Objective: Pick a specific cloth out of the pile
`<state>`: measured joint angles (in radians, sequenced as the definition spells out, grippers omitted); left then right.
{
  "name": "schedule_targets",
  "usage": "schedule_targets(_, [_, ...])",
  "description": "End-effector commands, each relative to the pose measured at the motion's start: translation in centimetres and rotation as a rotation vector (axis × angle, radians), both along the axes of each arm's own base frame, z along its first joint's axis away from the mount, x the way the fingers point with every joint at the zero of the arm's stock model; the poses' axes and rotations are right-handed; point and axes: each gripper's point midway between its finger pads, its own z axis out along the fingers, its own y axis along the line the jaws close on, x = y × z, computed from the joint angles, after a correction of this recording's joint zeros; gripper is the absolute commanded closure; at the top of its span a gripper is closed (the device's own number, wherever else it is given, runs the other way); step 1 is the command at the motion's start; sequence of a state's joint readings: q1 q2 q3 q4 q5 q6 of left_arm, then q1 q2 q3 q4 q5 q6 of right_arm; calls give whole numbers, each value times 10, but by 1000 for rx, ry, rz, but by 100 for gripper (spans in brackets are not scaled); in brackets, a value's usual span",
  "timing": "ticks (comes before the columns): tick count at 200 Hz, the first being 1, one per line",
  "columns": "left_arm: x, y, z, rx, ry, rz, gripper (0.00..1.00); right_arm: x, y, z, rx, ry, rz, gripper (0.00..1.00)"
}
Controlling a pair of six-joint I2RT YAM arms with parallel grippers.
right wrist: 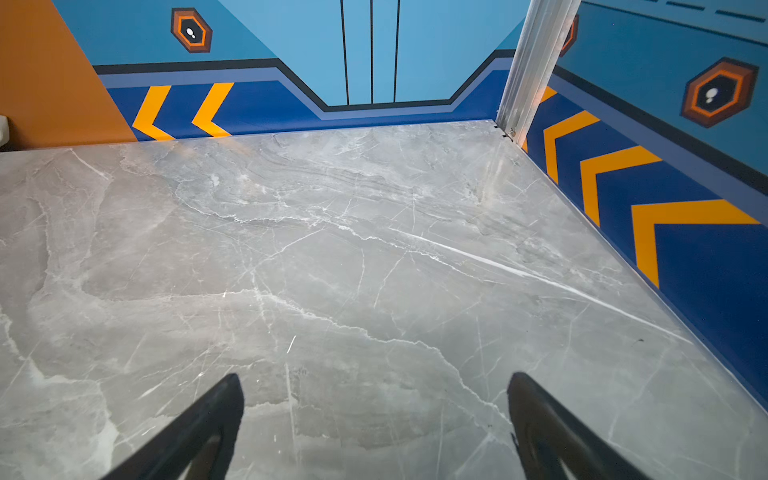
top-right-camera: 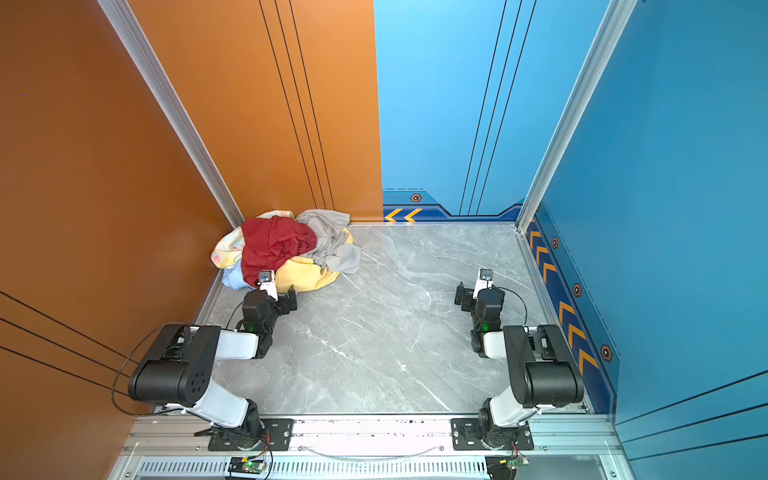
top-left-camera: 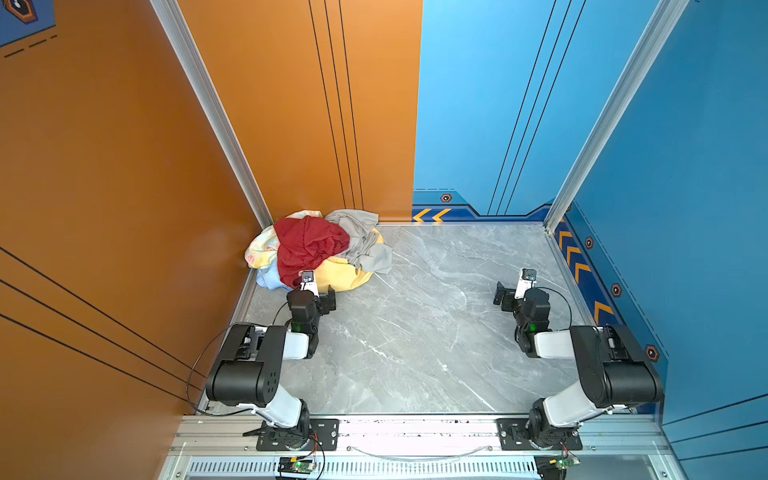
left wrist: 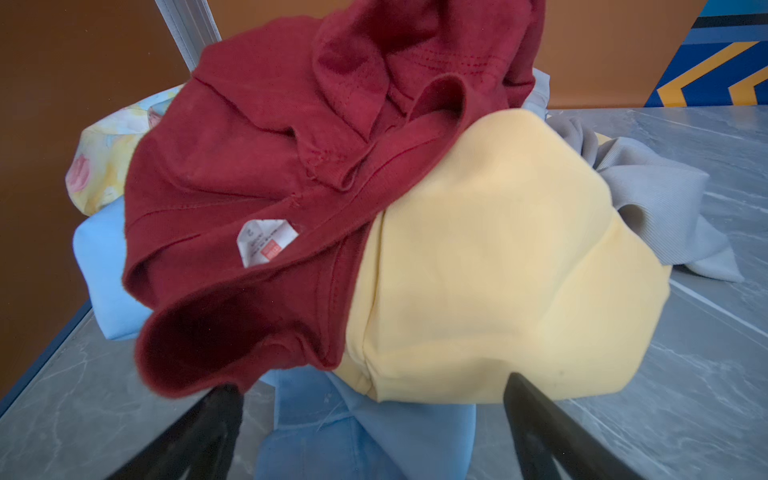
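Note:
The pile (top-left-camera: 316, 249) (top-right-camera: 282, 249) lies in the back left corner of the table: a dark red garment (left wrist: 257, 166) on top, mustard yellow (left wrist: 498, 270), grey (left wrist: 656, 199) and a pale yellow printed cloth (left wrist: 104, 158). The cloth (left wrist: 365, 436), light sky-blue, is mostly buried. It shows at the heap's near left edge in both top views (top-left-camera: 269, 279) (top-right-camera: 233, 277). My left gripper (top-left-camera: 318, 293) (left wrist: 372, 384) is open at the pile's near edge, its fingers on either side of the blue fabric, which lies flat between them. My right gripper (top-left-camera: 513, 291) (right wrist: 376, 381) is open over bare table at the right.
The marble table (top-left-camera: 415, 332) is walled by an orange panel (top-left-camera: 124, 208) on the left and blue panels (top-left-camera: 665, 208) at the back right and right. An aluminium post (top-left-camera: 216, 116) rises just behind the pile.

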<state>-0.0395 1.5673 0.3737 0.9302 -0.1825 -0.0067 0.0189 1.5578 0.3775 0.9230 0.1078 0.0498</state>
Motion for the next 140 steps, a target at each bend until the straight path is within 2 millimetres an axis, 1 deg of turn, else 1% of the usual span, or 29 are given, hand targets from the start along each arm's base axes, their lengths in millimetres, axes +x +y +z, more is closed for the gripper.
schedule_targets(1, [1,-1,2,10,-2,-9,2,-2,3,-1,10,9,7,0])
schedule_targets(140, [1,-2,1,11,1,-13,2,-2,3,-1,11,9,7,0])
